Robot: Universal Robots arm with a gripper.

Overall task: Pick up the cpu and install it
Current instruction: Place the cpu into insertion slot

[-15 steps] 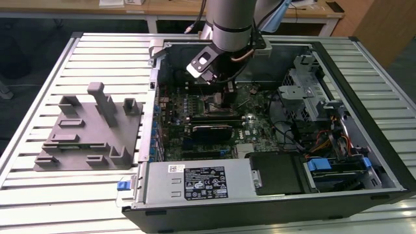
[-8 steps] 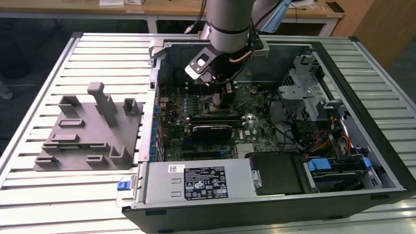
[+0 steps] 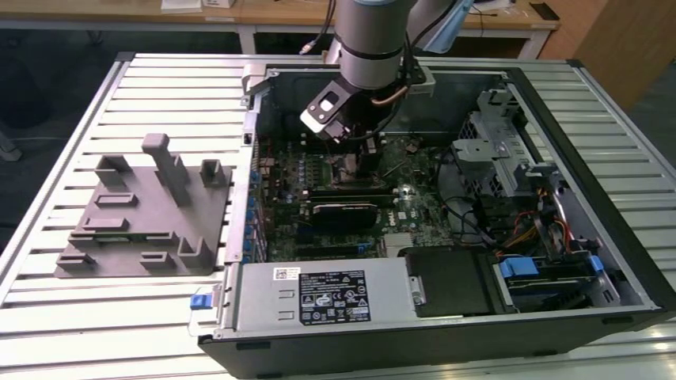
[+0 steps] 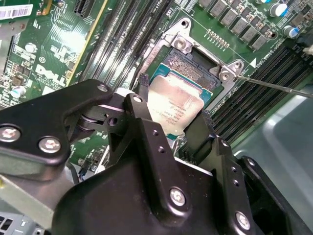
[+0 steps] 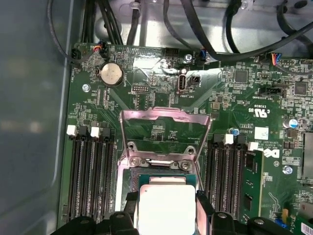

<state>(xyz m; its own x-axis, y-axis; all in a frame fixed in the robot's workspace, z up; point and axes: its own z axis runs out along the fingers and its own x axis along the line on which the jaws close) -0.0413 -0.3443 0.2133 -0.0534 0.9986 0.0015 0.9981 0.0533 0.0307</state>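
Observation:
The cpu point(image 4: 177, 100) is a small square chip with a pale metal top. It sits between the two black fingers of my gripper point(image 4: 171, 111), which is shut on its opposite edges. In the first wrist view the cpu point(image 5: 166, 210) hangs just above the open socket point(image 5: 146, 177) on the green motherboard, and the metal load plate point(image 5: 164, 128) is flipped up behind it. One finger point(image 5: 130, 204) touches each side of the chip. In the exterior view my gripper point(image 3: 357, 152) reaches down into the open computer case, over the socket area.
Memory slots point(image 5: 90, 176) flank the socket on both sides. A thin metal lever point(image 4: 274, 84) juts out beside the socket. The case wall point(image 3: 252, 142), drive cage point(image 3: 507, 150) and power supply point(image 3: 328, 297) ring the board. A grey fixture point(image 3: 142, 214) lies on the slatted table at the exterior view's left.

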